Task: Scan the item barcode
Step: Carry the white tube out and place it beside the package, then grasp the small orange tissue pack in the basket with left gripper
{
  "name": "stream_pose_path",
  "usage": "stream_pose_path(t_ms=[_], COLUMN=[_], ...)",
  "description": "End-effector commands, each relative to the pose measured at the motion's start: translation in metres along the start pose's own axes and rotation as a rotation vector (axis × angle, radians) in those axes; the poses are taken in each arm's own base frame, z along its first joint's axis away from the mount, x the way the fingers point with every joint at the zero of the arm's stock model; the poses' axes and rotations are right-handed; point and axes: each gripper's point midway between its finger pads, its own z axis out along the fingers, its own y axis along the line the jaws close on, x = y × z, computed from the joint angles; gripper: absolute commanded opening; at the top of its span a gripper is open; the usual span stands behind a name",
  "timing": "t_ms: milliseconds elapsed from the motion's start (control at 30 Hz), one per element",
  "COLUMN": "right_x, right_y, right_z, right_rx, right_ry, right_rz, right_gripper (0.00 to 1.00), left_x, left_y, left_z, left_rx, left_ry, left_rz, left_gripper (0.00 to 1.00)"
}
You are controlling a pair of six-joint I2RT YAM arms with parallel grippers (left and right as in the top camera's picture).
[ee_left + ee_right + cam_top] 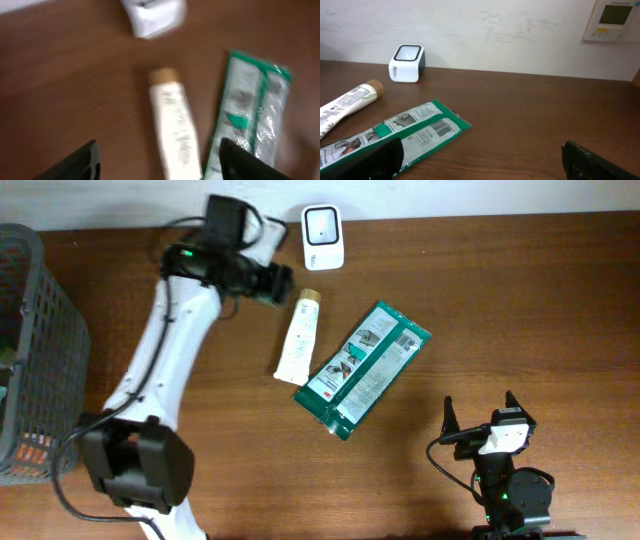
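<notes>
A white tube (298,340) with a tan cap lies on the brown table, and a green and white packet (362,367) lies slanted just to its right. The packet's barcode (441,129) faces up. A small white scanner (323,237) stands at the table's far edge. My left gripper (278,283) hovers beside the tube's cap, between tube and scanner. In the blurred left wrist view, the left gripper (160,165) is open above the tube (175,130), holding nothing. My right gripper (480,415) stands open near the front right, with bare table between its fingers (600,162).
A grey wire basket (30,350) with a few things inside stands at the left edge. The left arm's white links run from the front left up towards the scanner. A wall panel (612,20) hangs behind the table on the right.
</notes>
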Motion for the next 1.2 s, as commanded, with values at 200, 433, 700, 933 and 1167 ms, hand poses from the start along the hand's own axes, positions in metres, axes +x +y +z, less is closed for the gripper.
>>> stream_pose_path(t_ms=[200, 433, 700, 933, 1167], right_x=[0.003, 0.003, 0.003, 0.003, 0.003], right_y=[0.003, 0.003, 0.003, 0.003, 0.003], right_z=[0.0, 0.0, 0.0, 0.0, 0.0], right_rx=[-0.012, -0.012, -0.013, -0.012, -0.013], right_ry=[0.002, 0.002, 0.002, 0.002, 0.002], right_rz=[-0.007, -0.007, -0.007, -0.007, -0.007], right_gripper=[0.98, 0.98, 0.98, 0.98, 0.98], left_x=[0.016, 0.195, 0.326, 0.411, 0.424], left_y=[0.207, 0.316, 0.345, 0.335, 0.344], left_z=[-0.276, -0.289, -0.213, -0.136, -0.138], left_rx=[-0.631, -0.894, -0.883, -0.866, -0.938], left_ry=[-0.453, -0.222, 0.11, 0.422, 0.446], left_rz=[-0.702, -1.243, -1.468, -1.526, -1.509], left_gripper=[0.78, 0.7, 0.41, 0.43, 0.5])
